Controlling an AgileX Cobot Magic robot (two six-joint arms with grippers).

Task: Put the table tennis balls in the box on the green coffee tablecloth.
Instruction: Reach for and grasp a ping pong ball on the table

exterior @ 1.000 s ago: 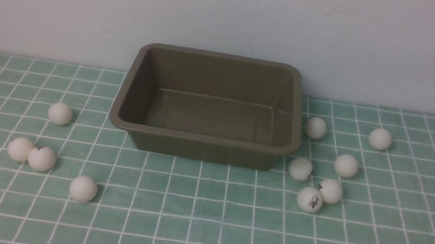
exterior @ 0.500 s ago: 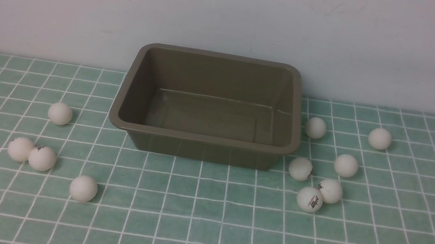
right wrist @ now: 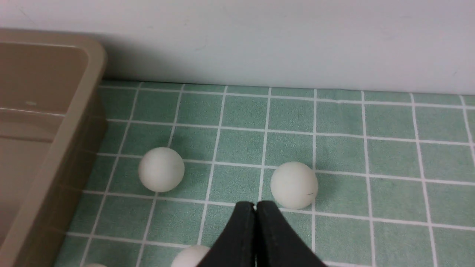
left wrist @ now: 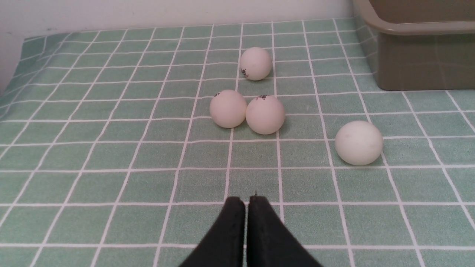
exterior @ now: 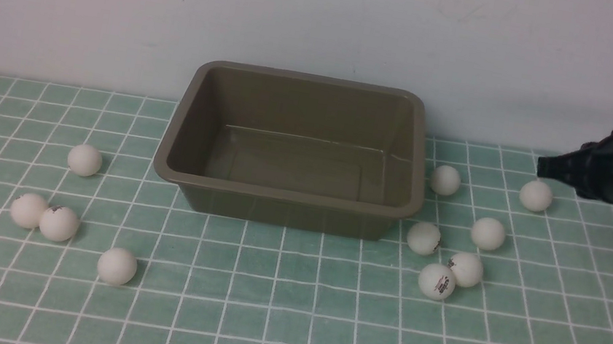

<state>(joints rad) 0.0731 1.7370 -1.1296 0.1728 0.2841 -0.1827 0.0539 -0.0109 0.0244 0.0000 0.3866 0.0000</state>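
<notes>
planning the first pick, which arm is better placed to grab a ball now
Right. The right gripper, shut, is close beside the far-right ball; the left gripper, also shut, sits farther from any ball.

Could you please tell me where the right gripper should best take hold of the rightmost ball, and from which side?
Across its widest middle, from straight above, I would say. The rightmost ball is a plain sphere standing free on the tablecloth, with bare cloth all round for both fingers. The right gripper is shut, so it must open first.
</notes>
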